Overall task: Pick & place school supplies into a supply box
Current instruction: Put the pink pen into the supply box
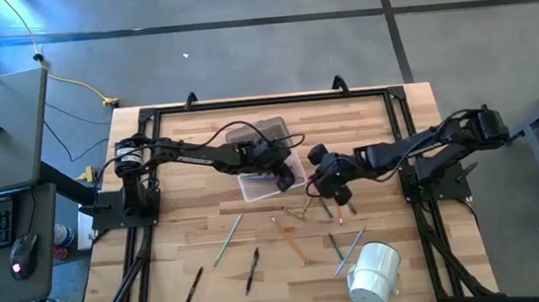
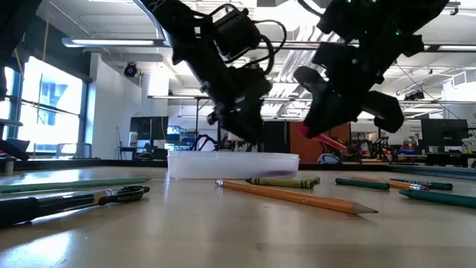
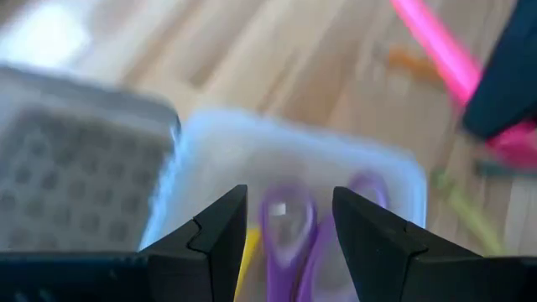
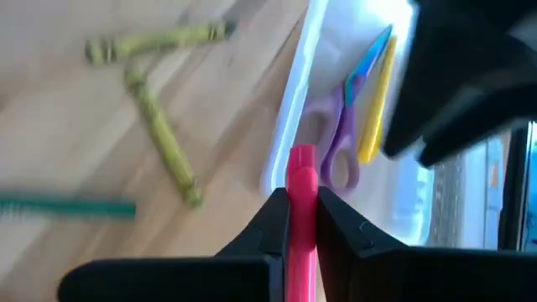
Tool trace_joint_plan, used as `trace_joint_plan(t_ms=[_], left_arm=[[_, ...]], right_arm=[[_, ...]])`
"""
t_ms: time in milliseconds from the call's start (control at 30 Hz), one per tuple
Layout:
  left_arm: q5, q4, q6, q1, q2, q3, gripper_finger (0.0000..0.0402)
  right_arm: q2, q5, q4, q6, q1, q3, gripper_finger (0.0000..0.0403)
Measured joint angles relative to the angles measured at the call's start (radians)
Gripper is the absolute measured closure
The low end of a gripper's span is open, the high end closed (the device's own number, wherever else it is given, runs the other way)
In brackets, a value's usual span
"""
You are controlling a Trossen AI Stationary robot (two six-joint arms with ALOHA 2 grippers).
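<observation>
The right tool (image 4: 302,220) is clamping a pink pen (image 4: 301,172) beside the supply box (image 4: 285,126) for deposit; the left tool (image 3: 285,231), fingers apart, is hovering over that box.

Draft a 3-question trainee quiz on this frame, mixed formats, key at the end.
1. True or false: the right end effector is shut on a pink marker.
2. Multiple choice: what lies inside the supply box?
A. a stapler
B. purple-handled scissors and a yellow stick
C. the white roll
3. Fill in: the left end effector hangs over the supply box with its fingers ____.

Key
1. True. The wrist view shows the fingers clamped on it beside the box, off the table.
2. B
3. Open, nothing between them.
</observation>
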Motion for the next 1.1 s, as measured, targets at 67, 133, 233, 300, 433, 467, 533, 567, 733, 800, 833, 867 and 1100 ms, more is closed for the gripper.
trace_joint_plan(t_ms=[67,133,233,300,433,467,533,567,733,800,833,867,1100], left_arm=[[0.013,-0.109,0.005,0.010,-0.036,0.008,0.0190],[0.001,-0.233,-0.019,0.017,-0.083,0.038,0.0190],[-0.070,-0.420,-0.036,0.024,-0.158,0.081,0.0190],[-0.139,-0.492,-0.036,0.024,-0.208,0.116,0.0190],[-0.242,-0.601,-0.029,0.023,-0.316,0.173,0.0190],[-0.261,-0.636,-0.028,0.023,-0.338,0.182,0.0190],[-0.289,-0.675,-0.030,0.023,-0.387,0.192,0.0190],[-0.300,-0.694,-0.034,0.023,-0.411,0.194,0.0190],[-0.323,-0.801,-0.076,0.023,-0.507,0.195,0.0190],[-0.323,-0.847,-0.094,0.023,-0.523,0.195,0.0190],[-0.319,-0.869,-0.105,0.023,-0.530,0.195,0.0190],[-0.316,-0.899,-0.121,0.023,-0.534,0.195,0.0190],[-0.315,-0.954,-0.197,0.023,-0.534,0.194,0.0190]], right_arm=[[0.007,-0.017,0.038,0.024,0.011,0.000,0.0381],[0.018,-0.017,0.073,0.024,0.025,0.008,0.0378],[0.060,0.004,0.094,0.001,0.046,0.062,0.0377],[0.105,0.006,0.105,0.004,0.055,0.133,0.0378],[0.249,-0.031,0.111,0.043,0.061,0.316,0.0378],[0.294,-0.036,0.107,0.041,0.061,0.362,0.0378],[0.376,-0.032,0.094,0.032,0.061,0.448,0.0378],[0.418,-0.026,0.083,0.028,0.060,0.487,0.0378],[0.558,0.027,0.000,0.102,0.051,0.613,0.0378],[0.578,0.093,-0.032,0.121,0.051,0.637,0.0378],[0.579,0.131,-0.052,0.121,0.053,0.643,0.0378],[0.579,0.161,-0.065,0.122,0.053,0.646,0.0377],[0.585,0.049,-0.100,0.250,0.016,0.647,0.0355]])
